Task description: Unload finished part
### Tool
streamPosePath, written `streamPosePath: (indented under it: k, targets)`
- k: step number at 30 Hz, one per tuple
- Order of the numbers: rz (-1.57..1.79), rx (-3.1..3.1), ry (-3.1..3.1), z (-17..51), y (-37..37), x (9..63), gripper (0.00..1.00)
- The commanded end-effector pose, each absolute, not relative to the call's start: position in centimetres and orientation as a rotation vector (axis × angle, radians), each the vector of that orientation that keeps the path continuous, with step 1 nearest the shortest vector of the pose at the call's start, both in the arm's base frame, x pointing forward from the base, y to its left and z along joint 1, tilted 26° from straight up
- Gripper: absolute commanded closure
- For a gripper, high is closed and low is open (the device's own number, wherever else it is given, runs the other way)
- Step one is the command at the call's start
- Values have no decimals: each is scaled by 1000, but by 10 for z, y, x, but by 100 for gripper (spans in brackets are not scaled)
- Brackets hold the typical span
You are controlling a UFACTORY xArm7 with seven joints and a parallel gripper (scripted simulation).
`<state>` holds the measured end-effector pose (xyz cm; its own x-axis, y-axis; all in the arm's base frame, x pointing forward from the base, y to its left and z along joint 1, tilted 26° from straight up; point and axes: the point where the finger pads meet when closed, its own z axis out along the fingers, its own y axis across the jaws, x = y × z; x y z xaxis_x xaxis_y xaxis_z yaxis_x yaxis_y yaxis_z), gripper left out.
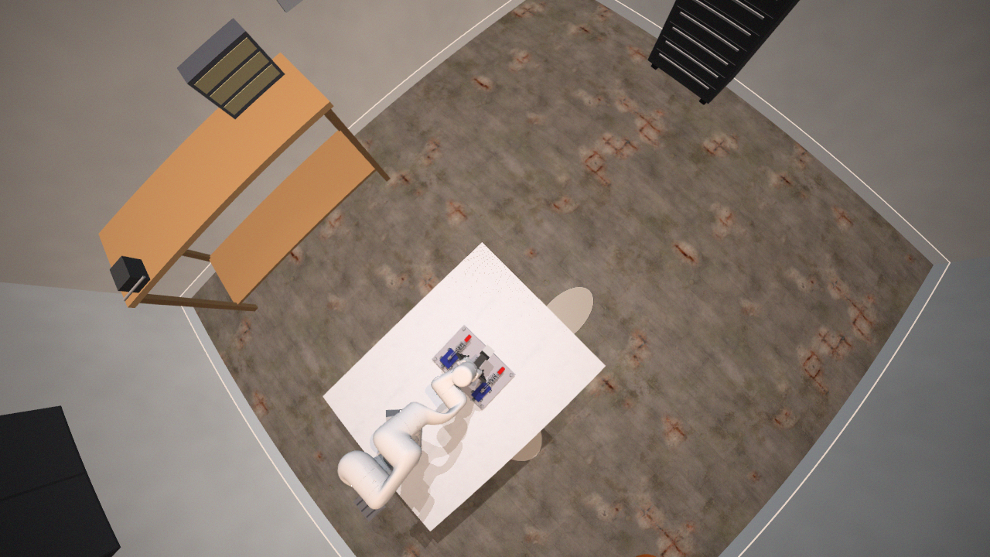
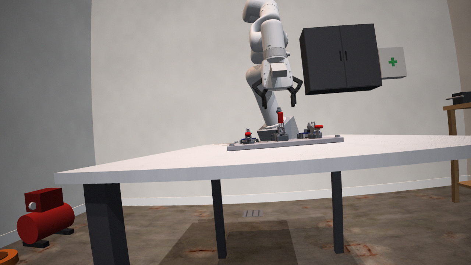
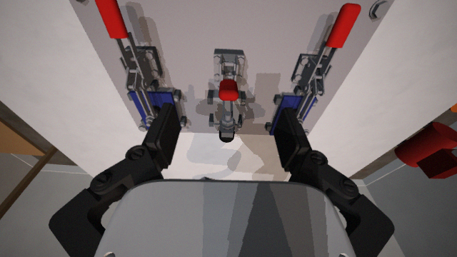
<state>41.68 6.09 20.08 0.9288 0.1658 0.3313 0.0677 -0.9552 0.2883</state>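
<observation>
My gripper (image 2: 279, 106) (image 3: 228, 118) is open and empty, above the middle clamp of the fixture plate (image 2: 286, 144) (image 3: 193, 28). The middle clamp's red handle (image 2: 280, 117) (image 3: 228, 90) stands up, its arm swung back; I see no part in its nest. One blue blank (image 1: 448, 357) (image 3: 167, 97) sits in the wrist view's left nest, the other blue blank (image 1: 481, 392) (image 3: 292, 101) in the right one. Both outer red handles (image 3: 111, 19) (image 3: 343, 25) lie low, with their clamp arms over the blanks. Exact seating cannot be judged. The slotted part is not visible.
The fixture stands on the white table (image 1: 533, 311) (image 2: 164, 161), in front of the arm's base (image 2: 291, 126). The arm hides part of the table in the top view. A wooden bench (image 1: 207, 158) and a red compressor (image 2: 46, 221) stand away from the table.
</observation>
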Motion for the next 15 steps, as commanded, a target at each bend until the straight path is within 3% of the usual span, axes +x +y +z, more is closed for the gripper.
streamPosePath:
  k: [1, 15]
  targets:
    - [522, 2813, 175, 199, 61, 419, 0]
    - [522, 2813, 175, 197, 60, 419, 0]
